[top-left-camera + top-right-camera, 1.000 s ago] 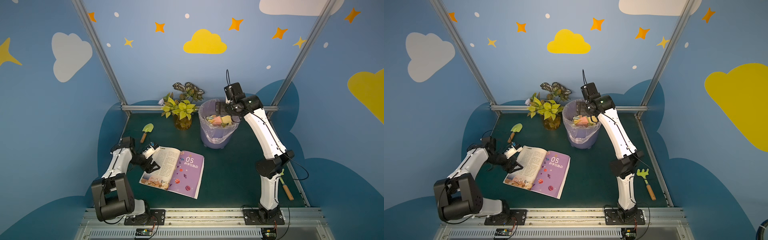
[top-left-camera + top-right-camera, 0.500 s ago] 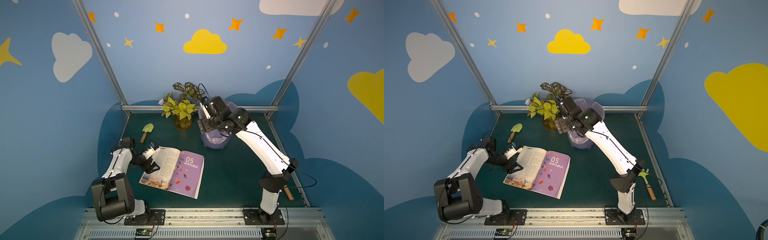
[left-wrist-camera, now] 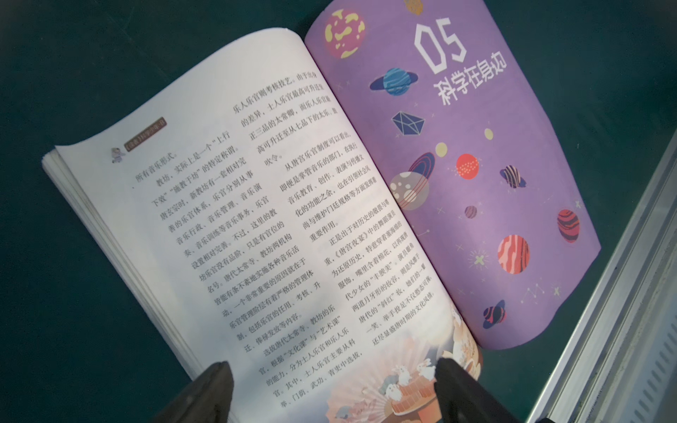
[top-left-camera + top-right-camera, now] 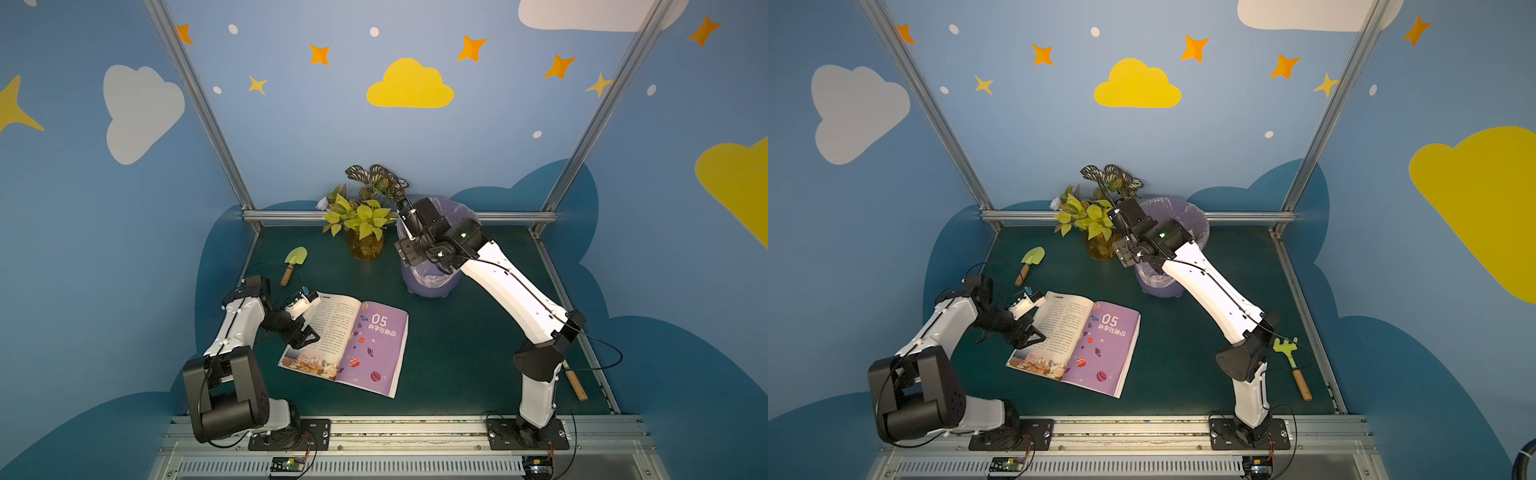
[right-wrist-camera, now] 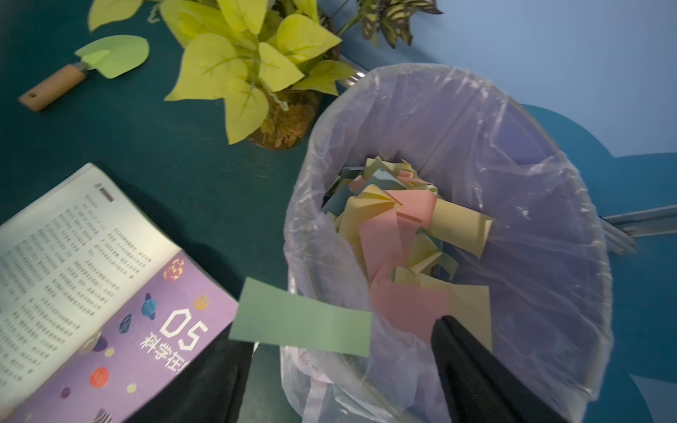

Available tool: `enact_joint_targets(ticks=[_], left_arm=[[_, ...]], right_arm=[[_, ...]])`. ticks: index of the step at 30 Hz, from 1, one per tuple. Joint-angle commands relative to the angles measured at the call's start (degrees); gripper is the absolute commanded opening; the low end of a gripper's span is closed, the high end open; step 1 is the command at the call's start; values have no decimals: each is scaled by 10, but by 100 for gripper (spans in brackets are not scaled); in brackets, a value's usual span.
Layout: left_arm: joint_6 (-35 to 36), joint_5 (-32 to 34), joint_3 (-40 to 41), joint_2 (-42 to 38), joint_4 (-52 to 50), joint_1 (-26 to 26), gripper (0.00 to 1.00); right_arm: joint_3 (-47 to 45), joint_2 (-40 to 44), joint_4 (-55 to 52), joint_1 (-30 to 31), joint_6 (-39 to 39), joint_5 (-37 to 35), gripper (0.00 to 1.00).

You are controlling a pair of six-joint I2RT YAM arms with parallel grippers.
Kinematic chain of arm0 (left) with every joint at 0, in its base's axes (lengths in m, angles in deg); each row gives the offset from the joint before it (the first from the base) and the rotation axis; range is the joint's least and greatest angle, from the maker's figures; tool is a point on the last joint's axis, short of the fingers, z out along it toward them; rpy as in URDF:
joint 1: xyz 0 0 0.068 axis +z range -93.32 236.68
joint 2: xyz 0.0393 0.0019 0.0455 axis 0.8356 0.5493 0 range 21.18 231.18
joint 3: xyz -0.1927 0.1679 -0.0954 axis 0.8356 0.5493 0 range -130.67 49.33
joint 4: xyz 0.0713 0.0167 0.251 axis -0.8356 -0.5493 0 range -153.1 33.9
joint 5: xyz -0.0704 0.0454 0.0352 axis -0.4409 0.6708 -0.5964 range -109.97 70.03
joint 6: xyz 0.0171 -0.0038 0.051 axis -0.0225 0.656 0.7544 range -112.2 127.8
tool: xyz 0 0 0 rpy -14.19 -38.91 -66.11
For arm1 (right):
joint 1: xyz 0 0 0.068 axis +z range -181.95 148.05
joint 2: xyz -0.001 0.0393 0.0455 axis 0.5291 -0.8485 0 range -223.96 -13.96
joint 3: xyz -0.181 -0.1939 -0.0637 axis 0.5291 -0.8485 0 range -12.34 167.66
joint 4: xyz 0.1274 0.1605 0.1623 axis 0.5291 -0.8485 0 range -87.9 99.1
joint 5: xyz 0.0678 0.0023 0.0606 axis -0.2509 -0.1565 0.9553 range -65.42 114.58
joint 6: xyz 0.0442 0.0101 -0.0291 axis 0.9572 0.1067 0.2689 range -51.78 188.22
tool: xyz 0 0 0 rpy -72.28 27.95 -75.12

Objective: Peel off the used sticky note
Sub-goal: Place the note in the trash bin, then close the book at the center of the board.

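The note (image 5: 300, 316) is a flat, matte green rectangle of paper, hanging across the rim of the bin (image 5: 531, 154) — a round lavender tub lined with thin, crinkled clear film. Inside is a heap of scraps (image 5: 399, 227): pink, yellow and blue paper, curled and creased. Near the bin on the dark green mat (image 5: 205, 175) the book (image 5: 84, 263) lies open, with one white page of dense print and one glossy purple page dotted with planets. Next to the bin stands a plant (image 5: 234, 66) with broad yellow-green leaves. Near the plant lies a trowel (image 5: 91, 62) with a wooden handle. My right gripper (image 5: 339, 331) has its black fingers spread wide, pinching nothing. The note's corner meets one fingertip — whether it sticks there I cannot tell. My left gripper (image 3: 331, 364) is spread too, its tips over the print page's bottom edge, gripping nothing.
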Motion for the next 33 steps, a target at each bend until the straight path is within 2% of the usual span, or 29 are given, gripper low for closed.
enact_joint_targets(ticks=[1, 4, 6, 10, 12, 14, 17, 23, 28, 33], left_arm=[[11, 9, 10, -5, 7, 4, 90], [12, 17, 10, 6, 19, 8, 90], [13, 21, 5, 18, 23, 12, 89], [5, 39, 5, 42, 44, 14, 87], [4, 46, 7, 52, 51, 13, 87], [3, 52, 9, 56, 61, 13, 86], [2, 58, 12, 61, 67, 13, 86], [-8, 71, 4, 70, 72, 8, 81], [-8, 103, 23, 72, 100, 1, 77], [-10, 118, 31, 86, 112, -7, 71]], right_arm=[[-5, 50, -1, 21, 28, -105, 89], [-88, 110, 4, 75, 68, -139, 93], [-176, 166, 31, 118, 130, -160, 94], [-403, 298, 169, 186, 211, -154, 94], [-485, 349, 210, 199, 255, -148, 94], [-556, 388, 242, 204, 297, -125, 94], [-661, 426, 299, 205, 376, -43, 94], [-817, 437, 429, 203, 534, 48, 94], [-929, 391, 623, 195, 635, 73, 94], [-933, 284, 740, 169, 681, 157, 94]])
